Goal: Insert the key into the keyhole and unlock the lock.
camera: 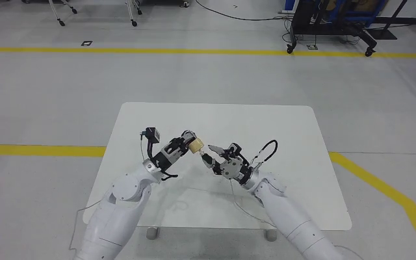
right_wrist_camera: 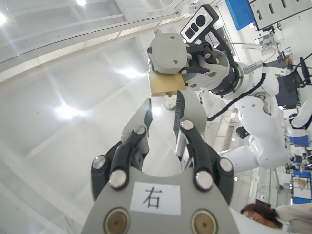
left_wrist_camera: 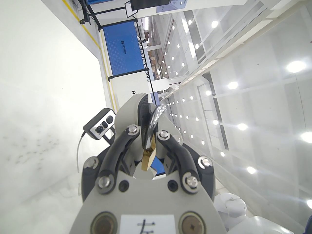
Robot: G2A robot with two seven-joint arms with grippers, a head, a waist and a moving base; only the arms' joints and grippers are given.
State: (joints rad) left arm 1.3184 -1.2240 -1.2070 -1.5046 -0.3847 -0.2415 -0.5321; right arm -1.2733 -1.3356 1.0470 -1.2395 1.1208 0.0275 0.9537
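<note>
A white counter (camera: 286, 123) is sitting mid-frame; a yellow floor line (camera: 195, 51) is running behind it, a black cart (camera: 302, 16) standing upper right.

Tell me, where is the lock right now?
The lock is clamped in the left gripper, held up over the middle of the table, right in front of the open right gripper.

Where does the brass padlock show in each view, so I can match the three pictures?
Top view: brass padlock over the middle of the white table.
Left wrist view: brass padlock clamped in the left claw.
Right wrist view: brass padlock just beyond the open right claw.
Shared landmark: the left claw gripping it.
</note>
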